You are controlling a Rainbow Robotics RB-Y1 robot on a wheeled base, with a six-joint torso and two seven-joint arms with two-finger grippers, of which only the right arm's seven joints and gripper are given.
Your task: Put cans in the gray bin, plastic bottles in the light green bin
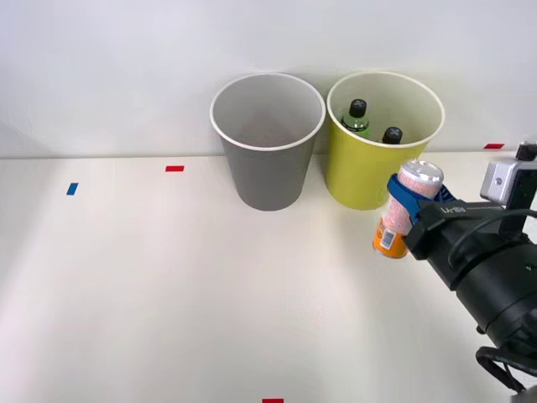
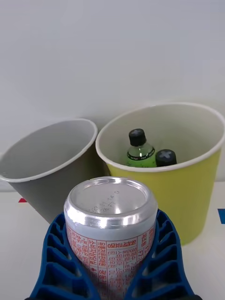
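Note:
My right gripper point(image 1: 404, 207) is shut on the slim pale pink can point(image 1: 408, 201), which hangs upside down above the table, orange band point(image 1: 388, 239) down and silver base up. In the wrist view the can point(image 2: 111, 220) sits between my blue ribbed fingers point(image 2: 61, 262). It is held in front of the light green bin point(image 1: 369, 168), near its right side. Two plastic bottles with black caps stand inside that bin, one with a green neck point(image 1: 357, 117), the other point(image 1: 392, 135) beside it. The gray bin point(image 1: 267, 159) stands to the left, touching the green one, nothing showing inside.
Both bins point(image 2: 47, 173) point(image 2: 187, 187) stand at the table's far edge against a white wall. Small tape marks lie on the tabletop: red point(image 1: 174, 168), blue point(image 1: 72, 189), red at the front edge point(image 1: 273, 400) and red at the far right point(image 1: 494, 146).

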